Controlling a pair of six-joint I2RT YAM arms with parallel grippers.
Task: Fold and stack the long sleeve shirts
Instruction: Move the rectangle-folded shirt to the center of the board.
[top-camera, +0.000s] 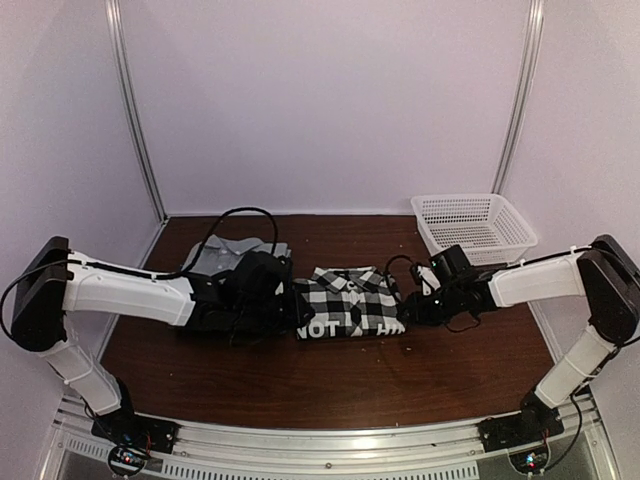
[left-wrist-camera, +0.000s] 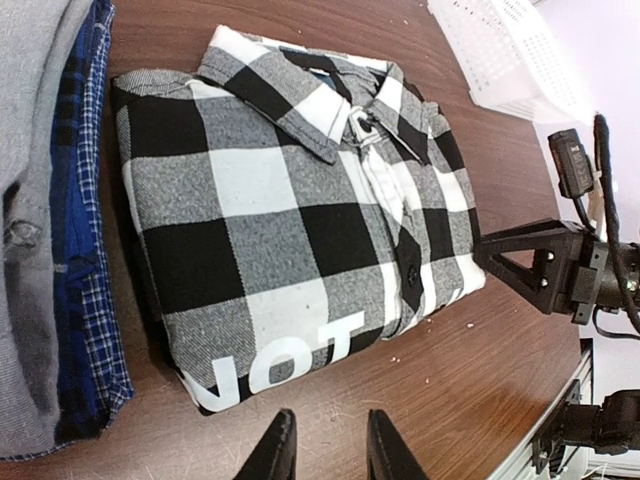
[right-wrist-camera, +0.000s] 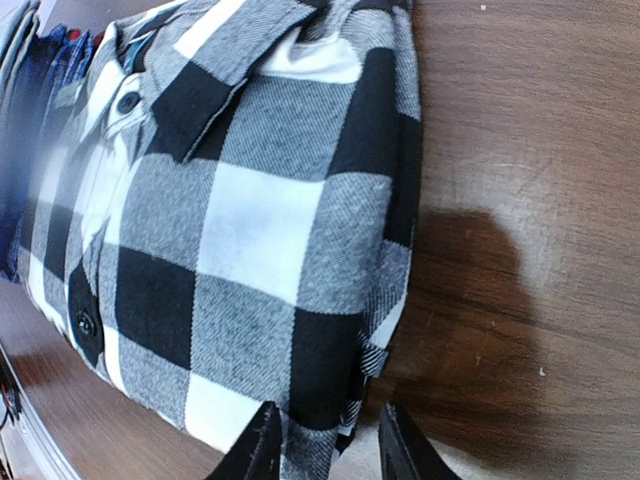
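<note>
Top external view: the folded plaid shirt (top-camera: 350, 302) lies mid-desk (top-camera: 330, 385), collar far, hem near. The right pincer (right-wrist-camera: 325, 440), open, straddles its right edge. The left pincer (left-wrist-camera: 330, 445), open and empty, sits just off the lettered hem.

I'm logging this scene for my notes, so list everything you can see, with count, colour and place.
plaid shirt: one, black-and-white, folded at table centre
grey shirt: one, light grey, left of the plaid
blue shirt: at least one, dark blue check, between grey and plaid
basket: one, white, far right
table: one, brown wood
left hand: one, black, open beside plaid shirt
right hand: one, black, fingers astride plaid shirt's edge
</note>
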